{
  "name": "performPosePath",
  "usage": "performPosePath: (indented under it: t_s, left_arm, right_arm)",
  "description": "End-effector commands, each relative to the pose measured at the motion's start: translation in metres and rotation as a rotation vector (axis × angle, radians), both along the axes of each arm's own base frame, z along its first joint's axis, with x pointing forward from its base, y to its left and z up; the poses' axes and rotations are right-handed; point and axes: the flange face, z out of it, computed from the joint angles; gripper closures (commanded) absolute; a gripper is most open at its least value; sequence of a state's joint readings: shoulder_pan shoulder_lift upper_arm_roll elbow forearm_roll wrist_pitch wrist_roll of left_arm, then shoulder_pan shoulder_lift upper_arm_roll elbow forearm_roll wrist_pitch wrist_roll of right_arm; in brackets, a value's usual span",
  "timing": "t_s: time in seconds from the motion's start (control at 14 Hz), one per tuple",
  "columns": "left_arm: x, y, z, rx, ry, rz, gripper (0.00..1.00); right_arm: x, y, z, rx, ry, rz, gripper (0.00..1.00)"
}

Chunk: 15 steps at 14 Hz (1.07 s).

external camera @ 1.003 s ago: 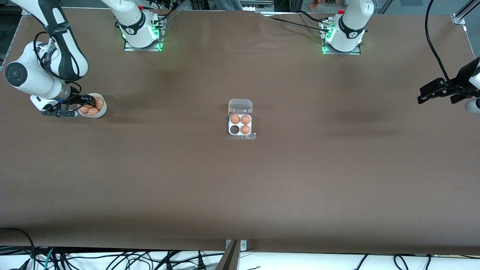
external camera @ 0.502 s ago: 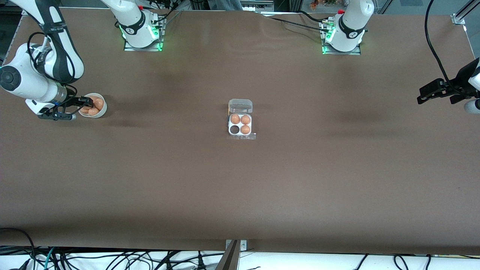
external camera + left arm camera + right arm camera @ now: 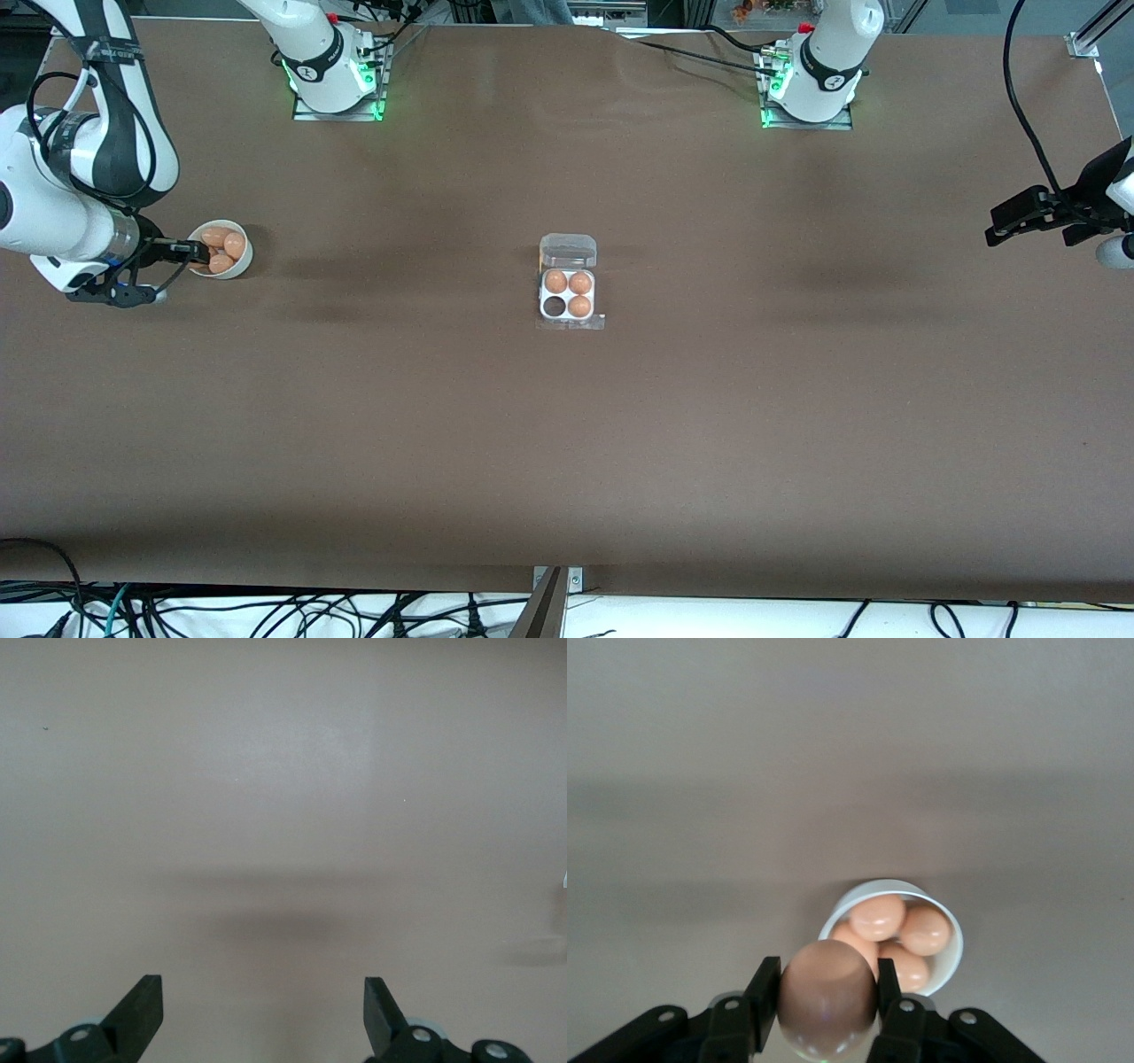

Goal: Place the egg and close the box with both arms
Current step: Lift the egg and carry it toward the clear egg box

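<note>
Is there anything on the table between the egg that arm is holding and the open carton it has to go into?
Nothing visible. The right gripper holds the egg over the bowl; only bare table lies between it and the box, whose lid is open with one cell empty.

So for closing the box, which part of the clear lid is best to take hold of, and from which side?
Probably the lid's free edge, farthest from the front camera, taken from above: it lies open, hinged to the box along the tray's edge, so that edge swings most easily.

Orange-brown egg (image 3: 827, 997) in the black right tool (image 3: 824, 1010); white bowl (image 3: 952, 943), brown table (image 3: 567, 425).
</note>
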<state>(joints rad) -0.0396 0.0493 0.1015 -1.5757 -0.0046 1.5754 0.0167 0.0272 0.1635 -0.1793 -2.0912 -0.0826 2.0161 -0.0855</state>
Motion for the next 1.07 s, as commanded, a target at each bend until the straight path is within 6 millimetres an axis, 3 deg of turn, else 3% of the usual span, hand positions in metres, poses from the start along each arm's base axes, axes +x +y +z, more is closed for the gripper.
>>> performPosePath:
  t_s: [0.0, 0.43, 1.0]
  left_arm:
    - [0.003, 0.001, 0.005, 0.022, -0.007, -0.014, 0.0]
    - [0.003, 0.001, 0.006, 0.024, -0.008, -0.014, 0.0]
    - [0.003, 0.002, 0.006, 0.024, -0.008, -0.013, 0.0]
  right_arm:
    - [0.026, 0.062, 0.018, -0.029, 0.009, -0.046, 0.64]
    - [0.051, 0.254, 0.023, -0.052, -0.043, -0.18, 0.64]
    - [0.045, 0.476, -0.024, -0.035, -0.085, -0.403, 0.64]
